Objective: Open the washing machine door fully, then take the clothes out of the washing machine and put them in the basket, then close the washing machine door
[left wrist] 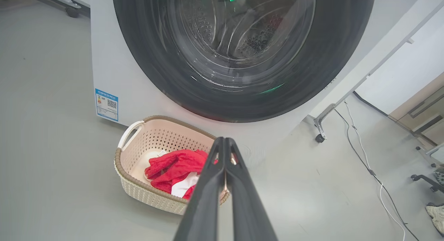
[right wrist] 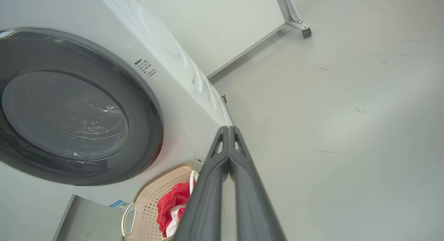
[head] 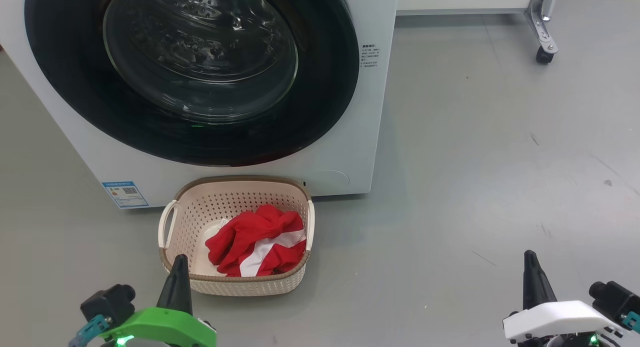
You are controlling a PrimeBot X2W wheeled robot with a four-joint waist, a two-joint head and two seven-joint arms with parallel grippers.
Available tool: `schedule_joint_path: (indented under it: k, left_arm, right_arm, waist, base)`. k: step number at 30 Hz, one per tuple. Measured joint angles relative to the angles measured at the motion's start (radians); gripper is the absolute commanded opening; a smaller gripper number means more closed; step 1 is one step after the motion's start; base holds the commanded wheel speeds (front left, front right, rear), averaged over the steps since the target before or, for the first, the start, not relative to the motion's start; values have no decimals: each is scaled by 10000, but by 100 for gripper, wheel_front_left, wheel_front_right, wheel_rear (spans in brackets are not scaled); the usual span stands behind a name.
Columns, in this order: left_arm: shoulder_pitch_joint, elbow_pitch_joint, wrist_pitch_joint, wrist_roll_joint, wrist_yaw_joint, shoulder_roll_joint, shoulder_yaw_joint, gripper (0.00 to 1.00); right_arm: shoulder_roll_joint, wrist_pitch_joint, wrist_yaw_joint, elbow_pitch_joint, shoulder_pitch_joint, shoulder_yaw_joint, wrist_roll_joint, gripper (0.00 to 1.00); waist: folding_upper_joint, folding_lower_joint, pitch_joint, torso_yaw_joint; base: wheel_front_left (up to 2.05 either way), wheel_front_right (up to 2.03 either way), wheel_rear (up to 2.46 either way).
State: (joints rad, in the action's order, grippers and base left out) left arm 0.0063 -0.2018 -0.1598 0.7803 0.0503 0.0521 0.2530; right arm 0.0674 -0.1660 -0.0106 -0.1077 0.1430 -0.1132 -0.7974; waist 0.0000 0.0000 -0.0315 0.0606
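Closing the door: judged done. The washing machine door (head: 200,57) lies flush against the front of the washing machine (head: 362,137). In the right wrist view no gap shows along its right edge.
Drum: through the glass bowl there is bare perforated steel and no red fabric in the part that shows, which fits an emptied load.
Clothes: the clothes (head: 255,239) lie crumpled in the basket (head: 240,179), red with a white stripe uppermost. They are heaped toward its right half and sit below the rim, so nothing trails over the side.
Basket: it stands on the grey floor (head: 475,187), just in front of the washer's lower edge and beneath the door. That spot looks chosen for a short carry from drum to basket, low enough to leave the door's swing free.
Left gripper: the left gripper (head: 178,272) sits low on the near side of the basket with its tips pointing toward it. Its two dark fingers are pressed together with nothing between them. The left wrist view puts it back from the basket, not touching.
Right gripper: the right gripper (head: 532,272) is well off to the right over bare floor, its fingers likewise pressed together and holding nothing.
Why the arms sit so: both are low, closed and empty, near the body, which reads as a rest pose with no reach in hand.
Open question: whether the latch has caught cannot be told.
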Motion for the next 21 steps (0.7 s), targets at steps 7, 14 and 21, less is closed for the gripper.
schedule_joint_path:
  k: [7, 14, 21]
  left_arm:
    - [-11, -10, 238, 897, -157, 61, -267, 0]
    - [-20, -44, 437, 1910, -295, 107, -518, 0]
    - [-27, -105, 633, 2790, -477, 178, -736, 0]
  right_arm:
    - [52, 215, 94, -125, -212, 151, -928, 0]
    - [96, 435, 199, -267, -394, 311, -1883, 0]
    - [128, 646, 357, -408, -593, 454, -2794, 0]
  waist:
    - [0, 0, 28, -63]
    - [0, 0, 55, -128]
    - [0, 0, 84, -191]
  base:
    - [0, 0, 0]
    - [0, 0, 0]
    - [0, 0, 0]
